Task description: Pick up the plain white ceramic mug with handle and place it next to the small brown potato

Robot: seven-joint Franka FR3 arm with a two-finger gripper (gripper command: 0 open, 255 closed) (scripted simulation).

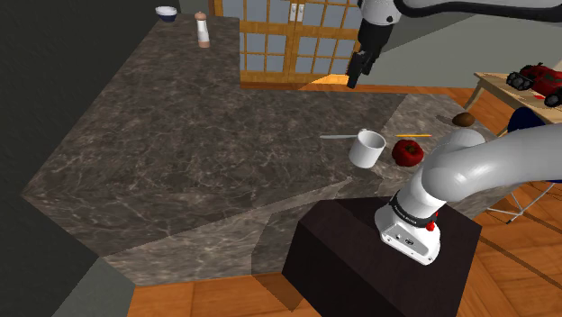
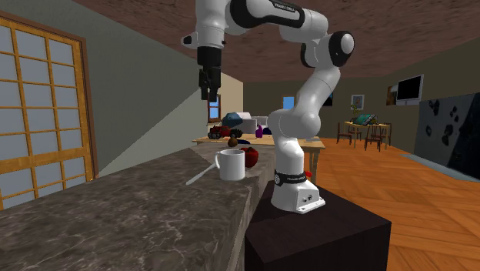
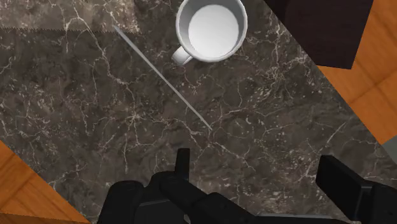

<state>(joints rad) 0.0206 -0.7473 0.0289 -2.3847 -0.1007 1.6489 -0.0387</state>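
Observation:
A plain white mug (image 1: 367, 149) with a handle stands upright on the dark marble counter (image 1: 207, 135), close to the stand. The mug (image 2: 230, 164) sits beside a red apple (image 2: 251, 157). A small brown potato (image 1: 464, 119) lies farther along the counter, beyond the apple (image 1: 407, 152). My black gripper (image 1: 358, 70) hangs high above the counter, well over the mug and off to one side of it. In the wrist view the gripper (image 3: 261, 175) is open with nothing between its fingers, and the mug (image 3: 210, 28) lies ahead of them, seen from above.
A thin grey utensil (image 1: 338, 137) lies on the counter by the mug, and a short orange stick (image 1: 414, 135) lies by the apple. A shaker (image 1: 203, 30) and a bowl (image 1: 167, 13) stand at the far corner. The dark stand (image 1: 378, 261) borders the counter.

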